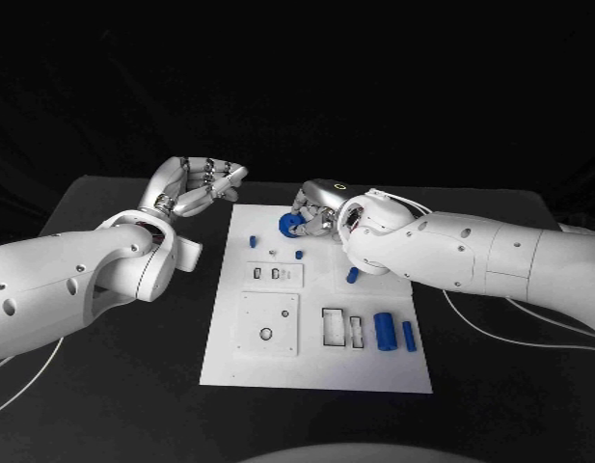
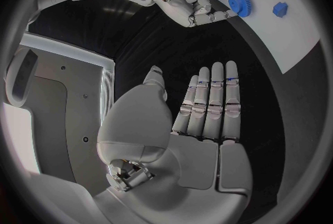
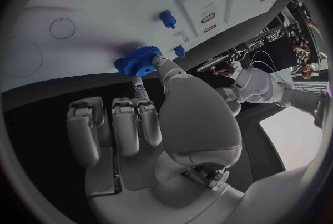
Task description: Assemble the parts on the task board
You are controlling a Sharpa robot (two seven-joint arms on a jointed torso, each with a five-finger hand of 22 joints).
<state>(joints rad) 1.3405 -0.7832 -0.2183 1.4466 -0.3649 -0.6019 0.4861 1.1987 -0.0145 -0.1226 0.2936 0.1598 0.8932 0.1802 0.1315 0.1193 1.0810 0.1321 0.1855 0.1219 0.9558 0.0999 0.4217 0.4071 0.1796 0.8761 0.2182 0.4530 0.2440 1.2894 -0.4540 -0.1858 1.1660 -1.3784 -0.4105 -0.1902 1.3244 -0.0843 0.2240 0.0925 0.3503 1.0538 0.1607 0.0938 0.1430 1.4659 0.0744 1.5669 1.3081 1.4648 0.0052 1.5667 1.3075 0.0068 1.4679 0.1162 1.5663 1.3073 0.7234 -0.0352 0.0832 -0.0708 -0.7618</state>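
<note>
We judge the assembly to be at an early stage: on the task board (image 1: 242, 371) several blue parts lie loose, namely two cylinders (image 1: 384, 332) side by side near the board's near right part, a small peg (image 1: 353, 276) just under our right forearm, and two small studs (image 1: 255, 240) just nearer us and to the left of our right hand, while the recessed slots (image 1: 335, 327) and the round hole (image 1: 265, 335) in the near plates look unfilled. The piece now in hand is the blue gear (image 1: 291, 226): our right hand (image 1: 319, 214) pinches it between the thumb and a fingertip, its other fingers curled in toward the palm, and the gear sits right at those fingertips, low over the far part of the board; whether it touches the surface we cannot tell. In the right wrist view the gear (image 3: 139, 61) lies directly beyond the thumb tip, with one blue stud (image 3: 167, 18) farther out past it. Our left hand (image 1: 197, 187) hangs off the board's far left corner, holding nothing, fingers loosely curled and apart; the gear is well to its right. What remains, as we read it, is seating the gear and then nearly every other loose part.
</note>
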